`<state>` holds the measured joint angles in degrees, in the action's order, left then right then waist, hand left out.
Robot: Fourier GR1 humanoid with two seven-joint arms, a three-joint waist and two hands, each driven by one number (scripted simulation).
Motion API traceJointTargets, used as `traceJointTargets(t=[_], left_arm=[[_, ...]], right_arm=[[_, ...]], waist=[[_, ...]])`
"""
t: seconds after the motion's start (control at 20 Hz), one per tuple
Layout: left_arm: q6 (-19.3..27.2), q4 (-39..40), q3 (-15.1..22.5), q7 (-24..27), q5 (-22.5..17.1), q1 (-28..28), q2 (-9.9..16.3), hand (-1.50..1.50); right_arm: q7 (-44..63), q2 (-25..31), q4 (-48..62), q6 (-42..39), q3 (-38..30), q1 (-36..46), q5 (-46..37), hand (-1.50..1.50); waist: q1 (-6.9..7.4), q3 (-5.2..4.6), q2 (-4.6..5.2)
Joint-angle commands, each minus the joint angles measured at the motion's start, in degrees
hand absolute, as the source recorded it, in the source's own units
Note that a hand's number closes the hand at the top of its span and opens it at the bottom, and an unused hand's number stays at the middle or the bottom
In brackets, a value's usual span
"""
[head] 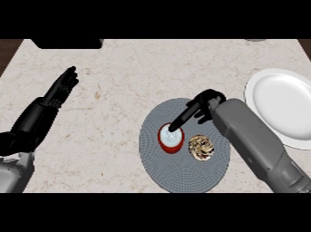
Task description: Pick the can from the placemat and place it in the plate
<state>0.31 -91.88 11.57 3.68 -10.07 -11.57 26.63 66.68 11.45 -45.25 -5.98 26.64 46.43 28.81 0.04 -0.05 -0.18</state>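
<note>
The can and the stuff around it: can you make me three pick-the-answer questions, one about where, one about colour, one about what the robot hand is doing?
1. Where is the can?
A on the plate
B on the placemat
C on bare counter

2. What colour is the plate?
A white
B red
C black

3. The left robot hand is
A holding the can
B open, holding nothing
C on the plate

Answers: B, the can stands on the grey placemat. A, the plate is plain white. B, its fingers are straight, far from the can.
</note>
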Motion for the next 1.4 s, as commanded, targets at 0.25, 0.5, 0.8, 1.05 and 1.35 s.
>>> traceJointTargets(t=[0.25,0.5,0.8,1.05,1.35], left_arm=[[-1.7,-1.5,-1.0,-0.3,0.4,1.0,-0.6,0.0],[-0.7,0.3,-1.1,-3.0,1.5,-2.8,-2.3,0.0],[-2.2,-0.8,-2.1,0.4,1.8,1.0,-2.0,0.0],[-4.0,-1.5,-3.7,-0.9,1.3,0.9,-1.1,0.0],[-2.8,-0.7,-2.5,-1.7,1.9,2.3,-1.8,0.0]], right_arm=[[12.4,-4.9,-0.8,1.1,0.9,1.0,3.3,-1.5],[9.8,-6.7,-0.7,0.5,4.3,-1.5,2.2,-1.5],[7.4,-6.6,-2.7,-1.8,4.9,-3.6,3.3,1.5],[1.7,-7.6,-2.6,0.4,8.0,-3.5,-2.4,1.5],[-17.1,1.1,-19.7,-5.6,32.2,-3.1,-27.2,1.5]], waist=[[0.34,0.02,-0.01],[-0.22,0.04,0.18],[0.11,0.03,0.1],[0.43,0.04,0.2],[-0.65,-0.16,-2.8]])
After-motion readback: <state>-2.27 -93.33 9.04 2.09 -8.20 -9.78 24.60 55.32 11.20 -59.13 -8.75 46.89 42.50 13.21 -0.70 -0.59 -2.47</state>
